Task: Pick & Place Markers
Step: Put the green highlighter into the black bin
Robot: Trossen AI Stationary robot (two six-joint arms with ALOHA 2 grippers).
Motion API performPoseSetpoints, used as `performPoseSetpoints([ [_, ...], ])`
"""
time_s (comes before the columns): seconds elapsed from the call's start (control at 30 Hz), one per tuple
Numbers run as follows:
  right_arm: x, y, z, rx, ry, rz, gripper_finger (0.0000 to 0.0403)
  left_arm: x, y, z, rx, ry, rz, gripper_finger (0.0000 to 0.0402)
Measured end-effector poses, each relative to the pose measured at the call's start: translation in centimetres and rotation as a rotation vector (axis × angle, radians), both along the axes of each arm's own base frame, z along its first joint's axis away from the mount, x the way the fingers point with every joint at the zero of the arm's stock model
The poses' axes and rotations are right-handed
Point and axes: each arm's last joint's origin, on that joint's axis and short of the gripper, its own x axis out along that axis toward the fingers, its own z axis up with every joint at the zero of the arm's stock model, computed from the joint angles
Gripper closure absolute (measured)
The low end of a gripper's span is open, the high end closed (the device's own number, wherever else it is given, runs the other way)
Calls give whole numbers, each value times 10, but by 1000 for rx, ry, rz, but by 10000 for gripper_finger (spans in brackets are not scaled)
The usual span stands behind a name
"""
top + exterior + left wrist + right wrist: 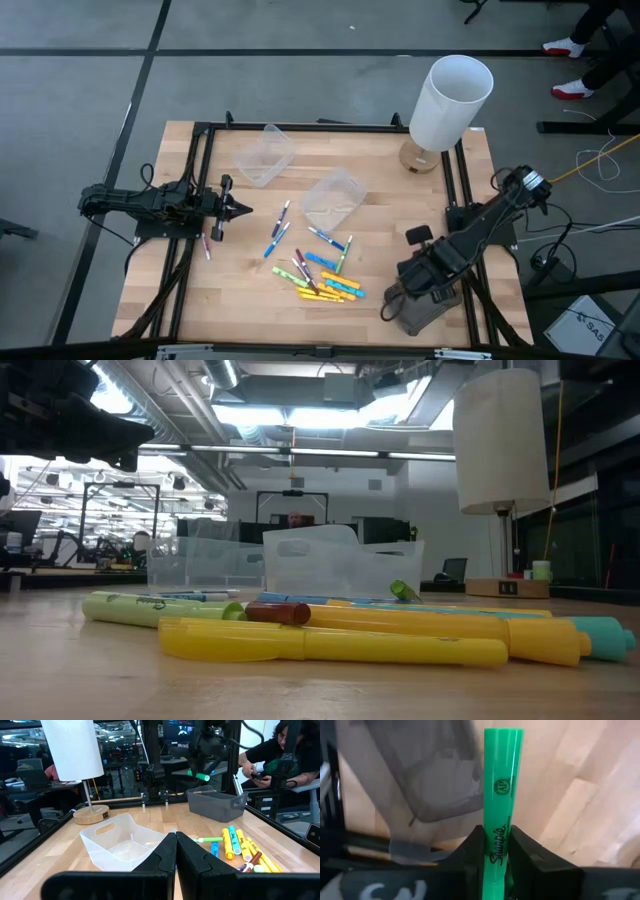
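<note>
Several markers (320, 275) in yellow, green, blue and maroon lie loose on the wooden table's middle, close up in the low view (330, 640) and also in the left wrist view (240, 850). My right gripper (425, 280) is at the near right, over a grey tub (412, 308), shut on a green marker (502, 795). The left wrist view shows that marker (199, 775) above the tub (215, 805). My left gripper (176, 836) waits shut at the table's left (235, 208). My right gripper pinches the green marker's printed barrel (496, 845) between its two fingers, which close across the marker. Its long part sticks out sideways from the fingers, roughly level above the grey tub (435, 780). The marker is lifted clear of the table and of the tub.
Two clear plastic tubs (265, 155) (333, 195) stand on the table's far middle. A white-shaded lamp (450, 100) stands at the far right corner. A black frame rail (330, 126) runs round the table. A person (280, 750) sits beyond the table's right side.
</note>
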Motion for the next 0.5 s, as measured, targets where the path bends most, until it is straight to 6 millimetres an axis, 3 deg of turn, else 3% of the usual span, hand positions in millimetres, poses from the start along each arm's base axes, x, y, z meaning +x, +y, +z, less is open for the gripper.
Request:
performPoseSetpoints([
  [0.5, 3, 20, -29, 124, -63, 97, 342, 0, 0, 0, 0, 0, 0, 398],
])
